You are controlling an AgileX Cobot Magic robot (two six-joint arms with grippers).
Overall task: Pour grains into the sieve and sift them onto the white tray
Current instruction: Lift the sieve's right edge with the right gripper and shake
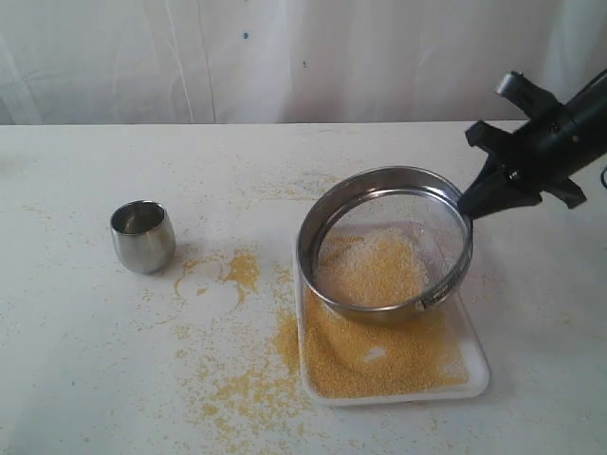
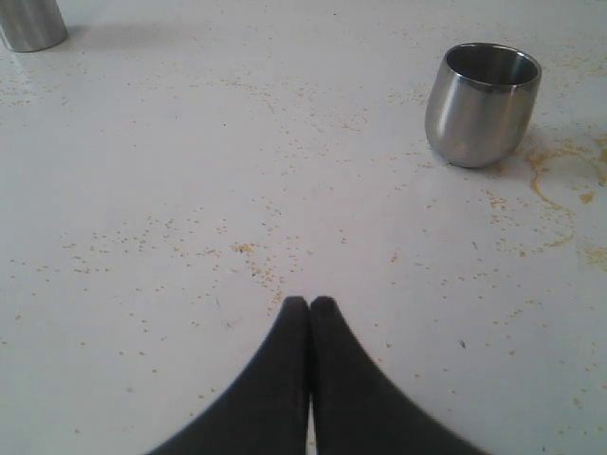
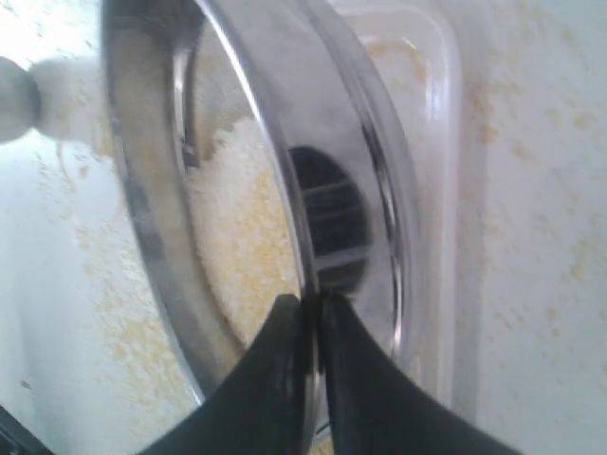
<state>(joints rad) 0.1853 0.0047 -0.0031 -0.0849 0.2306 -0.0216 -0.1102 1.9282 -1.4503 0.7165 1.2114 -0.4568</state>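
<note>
The right gripper (image 1: 467,202) was clamped on the rim of the sieve (image 1: 318,227), holding it tilted directly over the white tray (image 1: 480,377), while the left gripper (image 2: 309,305) sat closed and empty.

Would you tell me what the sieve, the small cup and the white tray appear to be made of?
The sieve: apparently polished steel, its ring mirror-bright, with fine grey mesh. The small cup: likely the same metal, sides glossy and reflective. The white tray: probably plastic, judging by its smooth, translucent rim.
</note>
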